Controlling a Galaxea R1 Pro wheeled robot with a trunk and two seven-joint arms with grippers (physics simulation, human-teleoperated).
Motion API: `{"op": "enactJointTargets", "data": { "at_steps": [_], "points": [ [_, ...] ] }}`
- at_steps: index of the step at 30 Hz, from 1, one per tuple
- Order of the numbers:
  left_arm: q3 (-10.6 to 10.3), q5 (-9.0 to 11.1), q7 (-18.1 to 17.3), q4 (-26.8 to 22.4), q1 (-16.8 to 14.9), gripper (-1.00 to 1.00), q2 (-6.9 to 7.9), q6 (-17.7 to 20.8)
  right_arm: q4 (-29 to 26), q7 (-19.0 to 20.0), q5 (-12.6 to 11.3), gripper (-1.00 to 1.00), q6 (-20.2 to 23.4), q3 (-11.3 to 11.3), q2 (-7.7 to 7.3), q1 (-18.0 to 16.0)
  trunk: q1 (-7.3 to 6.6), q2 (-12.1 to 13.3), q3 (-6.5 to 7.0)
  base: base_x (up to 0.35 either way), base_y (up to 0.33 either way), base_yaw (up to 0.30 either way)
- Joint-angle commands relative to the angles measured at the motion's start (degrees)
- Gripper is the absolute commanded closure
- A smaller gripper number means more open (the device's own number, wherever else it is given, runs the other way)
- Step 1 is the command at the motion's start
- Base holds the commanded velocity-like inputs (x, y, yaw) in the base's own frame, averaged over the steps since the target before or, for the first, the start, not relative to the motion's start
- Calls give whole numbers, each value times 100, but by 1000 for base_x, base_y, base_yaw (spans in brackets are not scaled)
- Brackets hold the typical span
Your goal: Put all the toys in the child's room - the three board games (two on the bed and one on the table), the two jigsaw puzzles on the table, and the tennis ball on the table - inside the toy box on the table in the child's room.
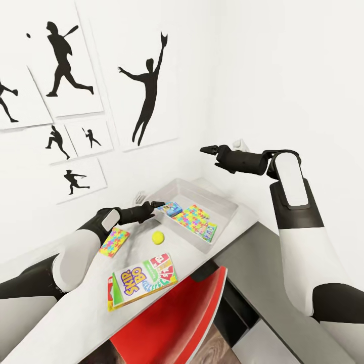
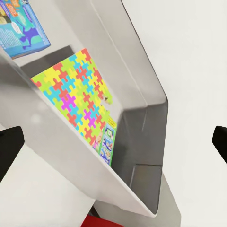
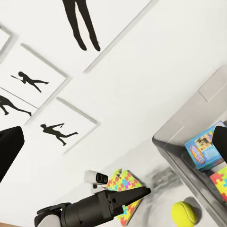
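The light grey toy box (image 1: 225,203) stands at the far end of the table (image 1: 65,313). Inside it lie the small blue board game (image 1: 170,208), a jigsaw puzzle (image 1: 191,217) and a flat game box (image 1: 208,231) partly under that puzzle. On the table top rest the second jigsaw puzzle (image 1: 115,241), the tennis ball (image 1: 158,237) and the Skip-Bo board game (image 1: 143,280). My left gripper (image 1: 156,205) hovers at the box's near rim, open and empty (image 2: 113,144). My right gripper (image 1: 208,149) hangs open, high above the box (image 3: 116,146).
A red chair (image 1: 172,318) is tucked under the table's front edge. A lower dark grey unit (image 1: 253,283) adjoins the table on the right. Black sports-silhouette pictures (image 1: 146,91) cover the white wall behind.
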Motion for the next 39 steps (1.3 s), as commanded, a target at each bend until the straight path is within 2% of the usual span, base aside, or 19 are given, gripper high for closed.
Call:
{"op": "enactJointTargets", "data": {
  "at_steps": [1,24,39],
  "points": [
    [-8,59,15,-5,-3,-100,0,48,-4,-58,-56,-100,4,8,-6,-6,3,-12,-11,-4,3,9],
    [-15,59,14,-7,-3,-100,24,186,14,-67,-47,-100,4,16,-5,-6,3,-12,21,-8,0,1],
    [-15,59,14,-6,-3,-100,102,188,208,-167,-28,-100,4,70,3,-6,3,-12,65,-191,0,14]
  ]
}}
